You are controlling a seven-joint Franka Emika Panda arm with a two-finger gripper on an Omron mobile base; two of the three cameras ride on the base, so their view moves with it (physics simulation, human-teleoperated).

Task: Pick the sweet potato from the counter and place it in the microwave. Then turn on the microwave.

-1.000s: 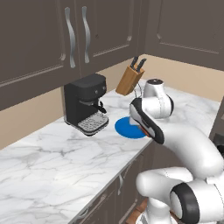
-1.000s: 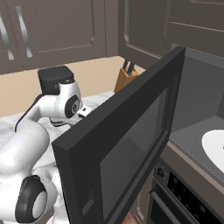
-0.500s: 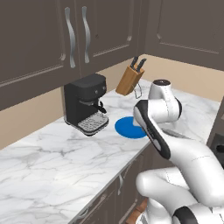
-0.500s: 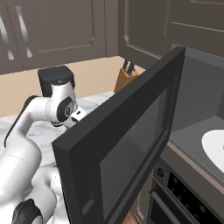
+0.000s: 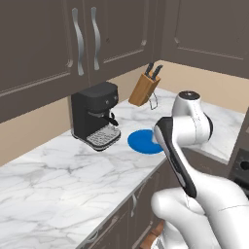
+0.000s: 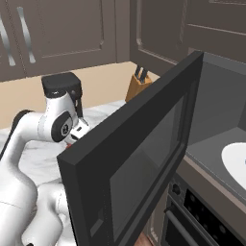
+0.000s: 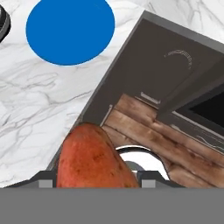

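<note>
Closest to the hand camera, the sweet potato (image 7: 92, 158) bulks up from the bottom edge, reddish-orange and held between the tips of the gripper (image 7: 92, 180), whose jaws are clamped on it and carry it in the air above the edge of the counter (image 7: 39, 113). Just beyond, the hand view looks down past the marble edge to the wooden floor, with the blue plate (image 7: 70, 29) lying farther off on the slab. From the base, the arm folds back on itself, its wrist raised near the plate (image 5: 143, 141) and just beside the opened door of the microwave (image 6: 137, 166), which swings out wide towards the robot. Behind stand the coffee machine (image 5: 96, 115) and the knife block (image 5: 144, 88) against the wall. The step in hand looks like the carry to the oven cavity, where the white turntable (image 6: 236, 163) shows at the far right. To do it well, the arm should lift the potato clear of the door's top edge and swing round it, not through it, keep the grip firm, and lower the load only when it is over the turntable.
</note>
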